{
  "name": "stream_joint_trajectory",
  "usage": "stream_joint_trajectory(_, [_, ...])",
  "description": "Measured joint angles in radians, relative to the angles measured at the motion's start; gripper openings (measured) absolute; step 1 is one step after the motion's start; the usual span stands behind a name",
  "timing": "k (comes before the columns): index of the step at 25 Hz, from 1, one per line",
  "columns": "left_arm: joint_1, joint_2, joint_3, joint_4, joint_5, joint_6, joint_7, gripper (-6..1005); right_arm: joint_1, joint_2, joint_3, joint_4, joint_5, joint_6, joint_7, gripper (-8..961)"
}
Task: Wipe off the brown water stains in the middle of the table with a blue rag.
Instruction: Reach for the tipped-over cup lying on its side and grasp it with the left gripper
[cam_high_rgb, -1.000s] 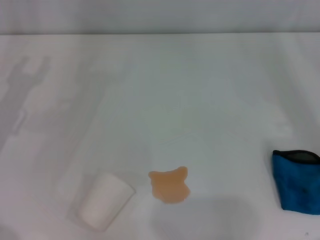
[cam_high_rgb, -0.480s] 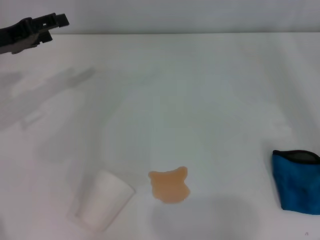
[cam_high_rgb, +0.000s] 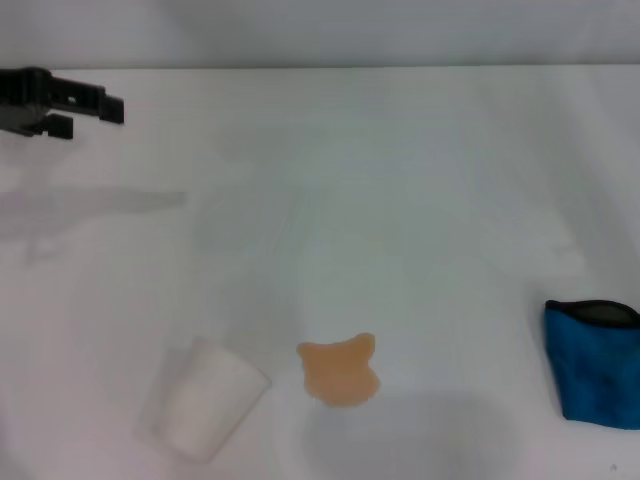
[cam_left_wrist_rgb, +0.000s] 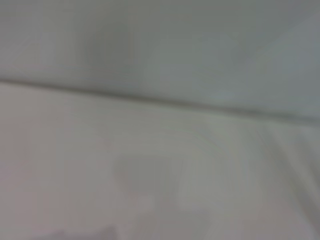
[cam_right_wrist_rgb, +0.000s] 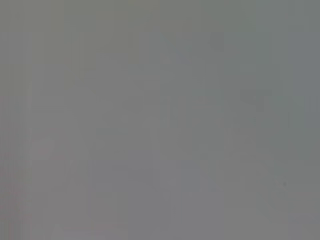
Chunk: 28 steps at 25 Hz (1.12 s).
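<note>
In the head view, the left gripper (cam_high_rgb: 95, 107) now hangs above the far left part of the table (cam_high_rgb: 400, 200), lower and flatter than half a second ago, when it pointed in from the upper left corner; a second ago it was not in sight at all, only its shadow. Its two dark fingers are wide open, with nothing between them. The brown water stains (cam_high_rgb: 341, 371) lie untouched in the near middle, a lobed orange-brown puddle. A white paper cup (cam_high_rgb: 205, 398) lies on its side just to the puddle's left, apart from it. The blue rag (cam_high_rgb: 592, 362) rests folded at the near right edge, well apart from the puddle and on the opposite side from the moving arm; none of the three has shifted. So the arm has only begun its approach, and no wiping has started, since the rag is not yet picked up. The left wrist view shows only bare white table surface and the seam where it meets the wall behind; no task thing appears there. The right wrist view is a blank grey field, and the right gripper shows in no picture, so that arm seems parked out of sight.
</note>
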Motion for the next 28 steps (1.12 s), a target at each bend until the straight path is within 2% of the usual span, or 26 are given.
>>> stream_joint_trajectory(4, [-0.069, -0.008, 0.051, 0.061, 0.107, 0.123, -0.027, 877, 0.005, 0.000, 0.000, 0.000, -0.001, 0.000, -0.002, 867])
stream_joint_trajectory(7, [-0.127, -0.012, 0.125, 0.069, 0.119, 0.212, -0.031, 877, 0.008, 0.000, 0.000, -0.001, -0.001, 0.000, -0.002, 867])
stream_joint_trajectory(8, [-0.155, -0.012, 0.176, 0.073, 0.132, 0.253, -0.043, 877, 0.008, 0.000, 0.000, -0.002, 0.000, 0.000, -0.003, 867])
stream_joint_trajectory(14, [-0.191, -0.013, 0.218, 0.074, 0.199, 0.318, -0.101, 877, 0.009, 0.000, 0.003, -0.003, 0.005, 0.000, -0.004, 867])
stream_joint_trajectory(19, [-0.200, -0.033, 0.260, 0.064, 0.206, 0.337, -0.122, 877, 0.014, -0.001, 0.017, -0.003, 0.006, 0.006, -0.005, 867])
stream_joint_trajectory(20, [-0.205, -0.045, 0.280, 0.063, 0.208, 0.336, -0.126, 877, 0.015, -0.001, 0.017, -0.003, 0.007, 0.007, -0.005, 867])
stream_joint_trajectory(21, [-0.217, -0.073, 0.310, 0.061, 0.225, 0.335, -0.126, 877, 0.017, -0.002, 0.018, -0.003, 0.007, 0.007, -0.005, 867])
stream_joint_trajectory(24, [-0.246, -0.130, 0.342, 0.044, 0.290, 0.333, -0.123, 877, 0.024, -0.002, 0.018, -0.004, 0.007, 0.007, -0.005, 867])
stream_joint_trajectory(25, [-0.259, -0.155, 0.355, 0.032, 0.329, 0.332, -0.122, 877, 0.026, -0.002, 0.019, -0.004, 0.007, 0.007, -0.006, 867])
stream_joint_trajectory(28, [-0.288, -0.194, 0.375, 0.004, 0.394, 0.332, -0.121, 877, 0.032, -0.002, 0.024, -0.004, 0.006, 0.007, -0.006, 867])
